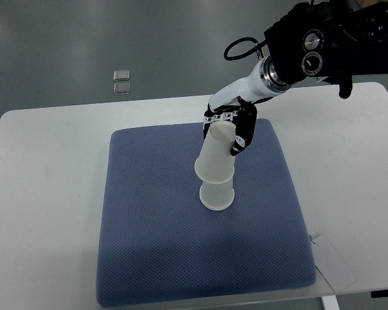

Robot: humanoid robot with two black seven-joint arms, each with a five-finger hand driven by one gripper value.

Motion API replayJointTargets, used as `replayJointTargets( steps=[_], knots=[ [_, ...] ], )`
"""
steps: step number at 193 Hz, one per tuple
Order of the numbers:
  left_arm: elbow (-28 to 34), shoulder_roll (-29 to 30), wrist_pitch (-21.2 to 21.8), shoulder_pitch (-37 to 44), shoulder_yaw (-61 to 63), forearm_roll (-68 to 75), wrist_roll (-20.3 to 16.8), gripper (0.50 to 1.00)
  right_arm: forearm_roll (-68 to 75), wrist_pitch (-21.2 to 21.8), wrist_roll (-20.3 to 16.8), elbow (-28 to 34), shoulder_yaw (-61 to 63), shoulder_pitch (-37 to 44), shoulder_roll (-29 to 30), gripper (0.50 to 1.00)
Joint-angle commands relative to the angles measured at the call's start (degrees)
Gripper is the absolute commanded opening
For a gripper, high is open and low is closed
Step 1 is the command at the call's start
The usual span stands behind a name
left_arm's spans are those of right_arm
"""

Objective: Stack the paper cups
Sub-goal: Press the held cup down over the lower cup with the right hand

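Observation:
One white paper cup stands upside down on the blue mat (155, 245); my right hand holds another above it. The lower cup (216, 196) rests on the mat near its middle. The upper cup (218, 157) is held over it, tilted slightly, its base pointing up and back. My right hand (229, 126) comes in from the upper right and its black and white fingers curl around the upper cup's top end. No left arm shows in the top view.
The blue mat lies on a white table (45, 168). Two small clear squares (121, 81) lie on the grey floor beyond the table's far edge. A white paper tag (333, 261) pokes out at the mat's near right corner.

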Motion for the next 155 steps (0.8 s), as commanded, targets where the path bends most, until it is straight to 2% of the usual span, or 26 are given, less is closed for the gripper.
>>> replayJointTargets(
  steps=[1, 155],
  knots=[
    [0.0, 0.0, 0.0, 0.0, 0.0, 0.0, 0.0, 1.000, 0.0, -0.1, 0.0, 0.0, 0.0, 0.0, 0.0, 0.752],
    [0.0, 0.0, 0.0, 0.0, 0.0, 0.0, 0.0, 1.000, -0.3, 0.6, -0.3, 0.0, -1.0, 0.3, -0.2, 0.772]
  ],
)
